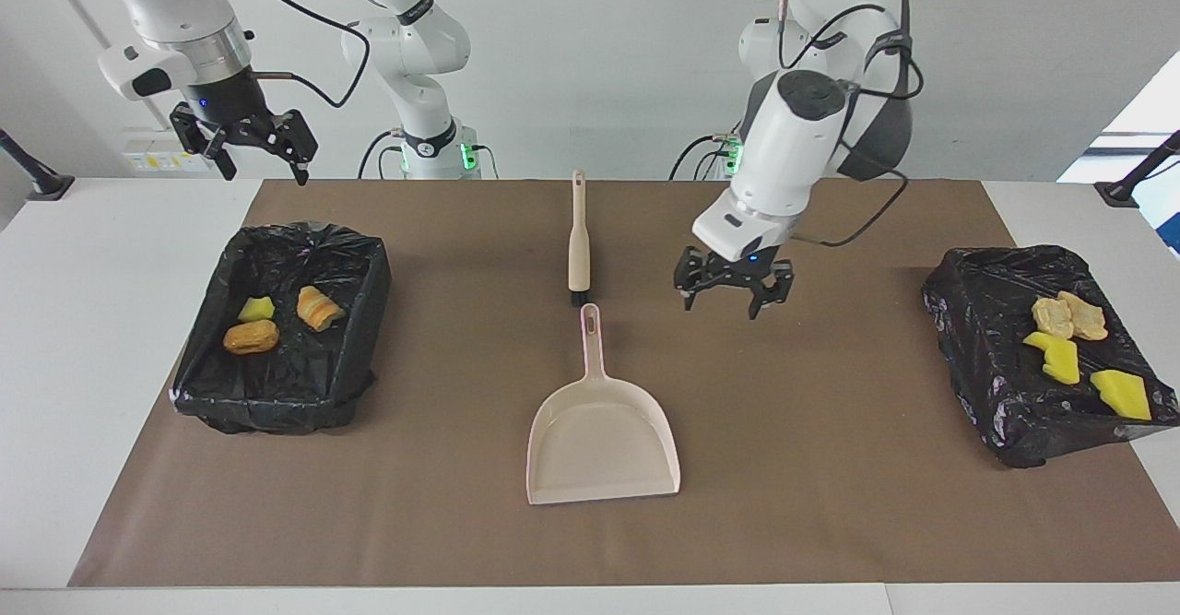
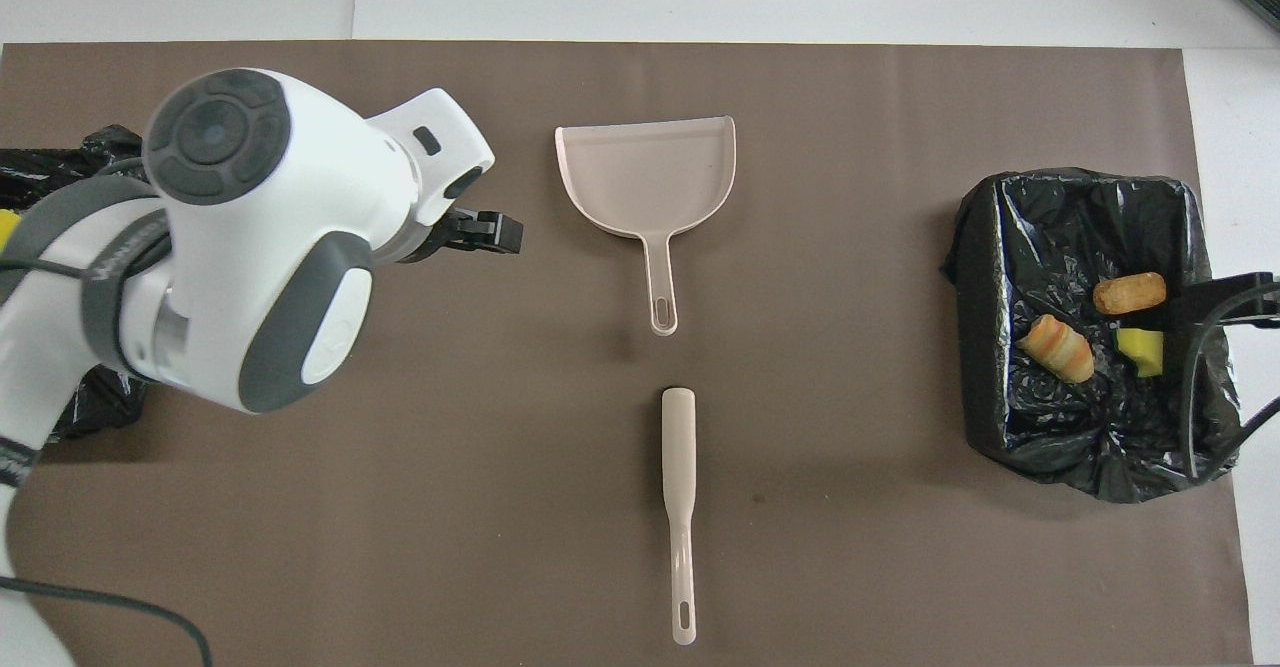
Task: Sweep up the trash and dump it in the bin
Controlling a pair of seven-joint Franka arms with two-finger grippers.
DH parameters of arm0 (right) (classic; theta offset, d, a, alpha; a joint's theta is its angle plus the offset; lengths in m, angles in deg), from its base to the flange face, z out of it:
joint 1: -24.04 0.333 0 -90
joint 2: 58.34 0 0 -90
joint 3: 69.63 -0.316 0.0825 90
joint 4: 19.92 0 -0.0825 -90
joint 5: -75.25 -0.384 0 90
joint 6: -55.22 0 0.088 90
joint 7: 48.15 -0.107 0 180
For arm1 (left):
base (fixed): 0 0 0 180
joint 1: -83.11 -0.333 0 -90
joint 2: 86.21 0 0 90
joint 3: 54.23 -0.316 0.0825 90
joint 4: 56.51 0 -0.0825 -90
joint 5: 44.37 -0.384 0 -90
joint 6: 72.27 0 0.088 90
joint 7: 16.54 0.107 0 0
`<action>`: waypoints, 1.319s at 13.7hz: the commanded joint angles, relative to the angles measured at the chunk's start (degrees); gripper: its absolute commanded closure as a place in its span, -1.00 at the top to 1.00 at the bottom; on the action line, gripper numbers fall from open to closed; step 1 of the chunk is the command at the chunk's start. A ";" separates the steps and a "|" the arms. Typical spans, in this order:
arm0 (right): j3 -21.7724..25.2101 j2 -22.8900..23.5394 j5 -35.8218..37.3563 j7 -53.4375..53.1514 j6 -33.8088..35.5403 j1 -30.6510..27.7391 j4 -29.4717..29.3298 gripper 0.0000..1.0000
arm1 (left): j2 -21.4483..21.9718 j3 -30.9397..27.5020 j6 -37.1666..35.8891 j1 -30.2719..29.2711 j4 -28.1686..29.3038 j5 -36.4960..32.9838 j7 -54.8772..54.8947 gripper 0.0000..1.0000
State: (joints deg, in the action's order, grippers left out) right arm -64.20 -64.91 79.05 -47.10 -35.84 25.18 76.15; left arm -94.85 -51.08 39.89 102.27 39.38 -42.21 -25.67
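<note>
**Clerk:** Item one, your claws. Where, and in what state?

**Arm:** My left gripper (image 1: 733, 294) hangs over bare brown mat (image 1: 830, 467), fingers spread wide, nothing in them. My right gripper (image 1: 247, 147) waits in the air over the right end of the table, above the bin at its own end; also spread wide, also empty.

**Clerk:** Item two, loose tools, starting nearest the robots.

**Arm:** Brush (image 1: 578, 244): slim beige handle with a hang hole, dark bristles, lying flat toward the right arm's end from my left claw. Dustpan (image 1: 601, 440): pale pink, smooth plastic, flat scoop with raised side walls and a slotted handle. It lies just farther from the robots than the brush, the handle tip near the bristles but apart from them. Its scoop holds nothing.

**Clerk:** Item three, containers and contents.

**Arm:** Two rectangular bins lined with crinkled, glossy black plastic. Bin A (image 1: 977, 357), at the left arm's end, well apart from my left claw: two tan lumps (image 1: 1067, 317), rough and bread-like, and two bright yellow chunks (image 1: 1088, 377), angular and foam-like. Bin B (image 1: 359, 338), under my right claw: one small yellow chunk (image 1: 255, 309), one ridged orange-brown roll (image 1: 319, 308), one smooth brown lump (image 1: 250, 337).

**Clerk:** Trash on the mat?

**Arm:** All seven scraps sit in the bins.
</note>
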 commanded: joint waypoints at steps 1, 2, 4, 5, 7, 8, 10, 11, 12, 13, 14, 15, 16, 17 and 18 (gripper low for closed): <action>-0.50 -0.63 -0.46 2.11 0.18 -0.79 0.26 1.00 | 8.36 0.29 -6.22 -5.51 3.78 -0.22 5.52 1.00; -0.50 -0.63 -0.46 2.02 0.18 -0.79 0.26 1.00 | 10.12 0.29 -8.69 -7.71 3.52 -0.14 8.49 1.00; -0.59 -0.63 -0.46 1.93 0.18 -0.70 0.43 1.00 | 12.32 0.29 -12.29 -11.32 2.12 -0.14 14.90 1.00; -0.50 -0.63 -0.46 2.02 0.44 -0.70 0.52 1.00 | 13.20 0.20 -15.88 -12.64 0.72 -0.14 16.24 1.00; -0.68 -0.81 -0.37 1.84 0.97 -0.70 0.44 1.00 | 13.56 -0.24 -20.47 -14.32 -2.62 -0.14 17.65 1.00; -0.76 -0.81 -0.37 1.67 0.89 -0.35 0.35 1.00 | 13.13 -0.24 -23.27 -14.33 -5.25 -0.22 17.66 1.00; -0.76 -0.72 -0.37 1.58 0.62 -0.44 0.35 1.00 | 10.85 -0.24 -28.46 -14.41 -10.61 -0.14 17.57 1.00; -0.68 -0.81 -0.37 1.58 0.97 -0.35 0.35 1.00 | 9.97 -0.24 -30.49 -14.41 -12.98 -0.14 17.66 1.00; -0.85 -0.72 -0.37 1.58 0.89 -0.26 0.26 1.00 | 9.09 -0.15 -32.07 -14.41 -15.27 -0.14 17.57 1.00; -0.85 -0.72 -0.37 1.58 0.89 -0.18 0.26 1.00 | 8.47 -0.24 -33.57 -14.41 -17.03 -0.14 17.57 1.00; -0.85 -0.72 -0.37 1.58 0.89 -0.09 0.26 1.00 | 8.29 -0.24 -34.54 -14.41 -18.36 -0.14 17.57 1.00; -0.85 -0.72 -0.37 1.67 0.89 -0.17 0.26 1.00 | 8.29 -0.24 -34.72 -14.41 -18.63 -0.05 17.57 1.00; -0.85 -0.72 -0.37 1.58 0.89 -0.18 0.26 1.00 | 8.55 0.19 -34.29 -14.15 -18.37 -0.14 17.57 1.00; -0.85 -0.72 -0.37 1.58 0.89 -0.18 0.26 1.00 | 9.25 0.20 -33.94 -13.98 -17.76 -0.05 17.57 1.00; -0.85 -0.72 -0.37 1.58 0.89 -0.18 0.26 1.00 | 9.43 0.29 -33.76 -14.15 -16.97 -0.14 17.48 1.00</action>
State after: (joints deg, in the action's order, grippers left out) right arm -64.76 -64.95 79.05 -47.10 -35.48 25.39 76.16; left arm -85.04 -51.01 7.46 88.14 23.31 -42.22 -8.64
